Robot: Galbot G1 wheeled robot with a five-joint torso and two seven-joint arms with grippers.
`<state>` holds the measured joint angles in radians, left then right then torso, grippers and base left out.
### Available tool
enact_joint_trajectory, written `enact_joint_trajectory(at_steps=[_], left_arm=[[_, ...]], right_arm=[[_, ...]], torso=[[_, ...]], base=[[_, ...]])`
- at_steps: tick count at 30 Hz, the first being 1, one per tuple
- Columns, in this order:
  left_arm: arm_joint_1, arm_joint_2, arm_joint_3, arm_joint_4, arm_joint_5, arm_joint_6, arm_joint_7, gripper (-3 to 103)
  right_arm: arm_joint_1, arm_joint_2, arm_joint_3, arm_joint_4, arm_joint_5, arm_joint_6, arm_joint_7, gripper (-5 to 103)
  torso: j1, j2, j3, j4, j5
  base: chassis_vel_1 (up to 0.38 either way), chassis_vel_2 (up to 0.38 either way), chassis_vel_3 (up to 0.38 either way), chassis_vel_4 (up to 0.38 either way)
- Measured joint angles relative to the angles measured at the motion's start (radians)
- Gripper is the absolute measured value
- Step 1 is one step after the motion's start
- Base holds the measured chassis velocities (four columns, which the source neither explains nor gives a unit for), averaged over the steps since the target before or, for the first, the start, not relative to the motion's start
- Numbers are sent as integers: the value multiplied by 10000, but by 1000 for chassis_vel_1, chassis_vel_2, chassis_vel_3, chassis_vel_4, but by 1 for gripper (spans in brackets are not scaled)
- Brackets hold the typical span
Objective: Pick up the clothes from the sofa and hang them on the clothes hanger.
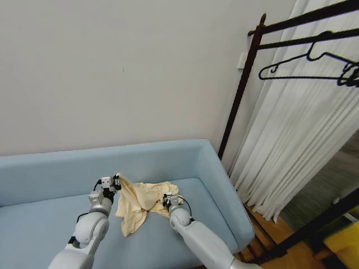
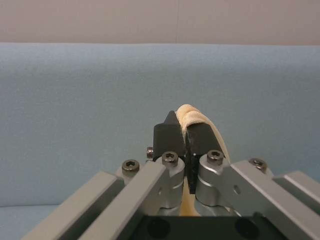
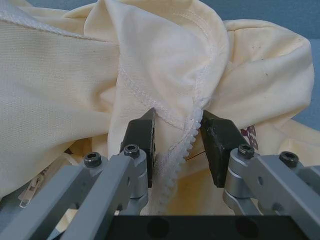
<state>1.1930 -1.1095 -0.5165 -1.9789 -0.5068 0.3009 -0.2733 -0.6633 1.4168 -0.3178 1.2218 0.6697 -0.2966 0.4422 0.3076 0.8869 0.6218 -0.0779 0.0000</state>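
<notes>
From the head view, the cream garment [image 1: 140, 203] lies bunched on the seat of the blue sofa [image 1: 56, 168] at about six o'clock. The left gripper [image 1: 116, 180] is at the garment's ten o'clock corner and the right gripper [image 1: 166, 197] at its three o'clock edge. The dark clothes rack [image 1: 241, 84] with a black hanger [image 1: 303, 72] on it stands at two o'clock. In the left wrist view, the left jaws are clenched on a folded ridge of the cloth. In the right wrist view, the right jaws stand apart and grip nothing, straddling a ribbed seam [image 3: 172, 150]. The step in hand looks like securing this second hold. It would go best with the seam seated deep between the pads, the jaws closed on that one ridge and not on loose folds, and both arms then raised evenly.
</notes>
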Motion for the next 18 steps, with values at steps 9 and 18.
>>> enact_joint_trajectory(at_steps=[9,18], left_arm=[[47,23,-25,-25,6,23,2,1],[63,50,-43,-9,23,13,39,1]], right_arm=[[-91,-252,-117,440,-79,21,178,28],[-118,-834,-85,1348,-279,30,427,28]], torso=[[0,0,0,0,0],[0,0,0,0,1]], base=[[0,0,0,0],[0,0,0,0]])
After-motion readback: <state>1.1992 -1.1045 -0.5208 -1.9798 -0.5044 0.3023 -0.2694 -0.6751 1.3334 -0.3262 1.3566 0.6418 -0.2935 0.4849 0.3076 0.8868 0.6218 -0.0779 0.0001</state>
